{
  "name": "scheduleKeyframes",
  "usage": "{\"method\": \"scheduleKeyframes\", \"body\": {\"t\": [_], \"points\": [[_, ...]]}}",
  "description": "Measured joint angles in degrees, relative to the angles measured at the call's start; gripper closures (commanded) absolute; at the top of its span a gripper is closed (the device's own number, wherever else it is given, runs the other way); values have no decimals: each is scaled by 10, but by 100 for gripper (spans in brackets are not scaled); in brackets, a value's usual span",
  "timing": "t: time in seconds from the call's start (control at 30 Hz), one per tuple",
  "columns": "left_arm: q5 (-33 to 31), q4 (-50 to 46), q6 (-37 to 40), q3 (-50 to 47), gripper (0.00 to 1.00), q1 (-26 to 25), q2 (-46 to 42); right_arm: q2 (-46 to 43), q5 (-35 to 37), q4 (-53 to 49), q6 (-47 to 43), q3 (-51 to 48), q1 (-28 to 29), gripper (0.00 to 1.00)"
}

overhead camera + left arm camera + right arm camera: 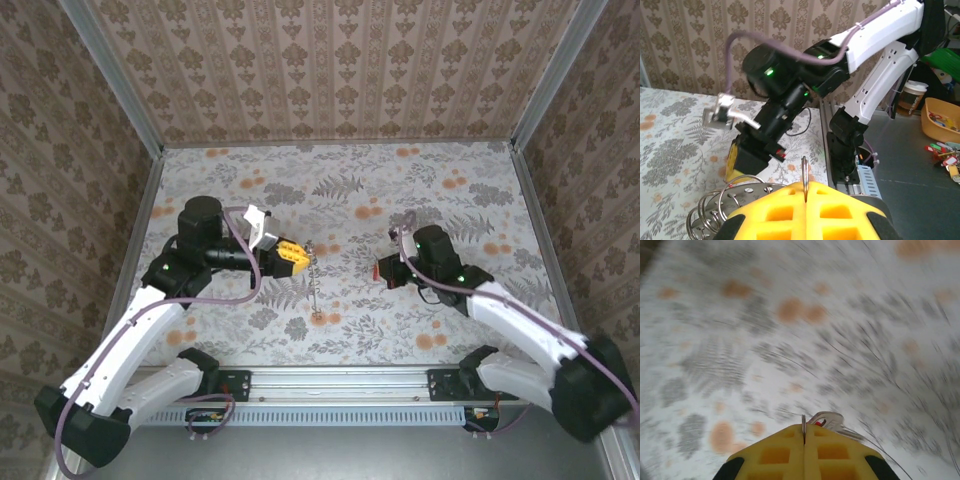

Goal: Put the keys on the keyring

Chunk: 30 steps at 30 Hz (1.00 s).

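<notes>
Left gripper (298,253) clamped on ring (804,171), ring edge-on. Right gripper (804,429) pinched shut on key (825,419), at ring's 3 o'clock, well apart. Advice: bring key toward 9 o'clock slowly, line up with ring's split, don't loosen either pinch.

The table (400,330) has a pale top printed all over with grey leaves and orange blossoms.
</notes>
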Motion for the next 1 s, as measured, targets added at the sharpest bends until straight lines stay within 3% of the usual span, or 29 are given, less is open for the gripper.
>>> {"method": "scheduleKeyframes", "body": {"t": [0.1, 0.2, 0.53, 1.0], "points": [[18, -46, 33, 40, 100, 0, 22, -84, -30, 16, -50, 0, 28, 100], [46, -94, 69, 83, 100, 2, 47, -113, -82, 24, -86, 8, 31, 100], [152, -166, 124, 131, 100, 40, 84, -66, -225, 17, -191, 107, 61, 100], [172, -225, 178, 149, 100, 40, 123, -18, -308, 102, -197, 134, 61, 100]]}}
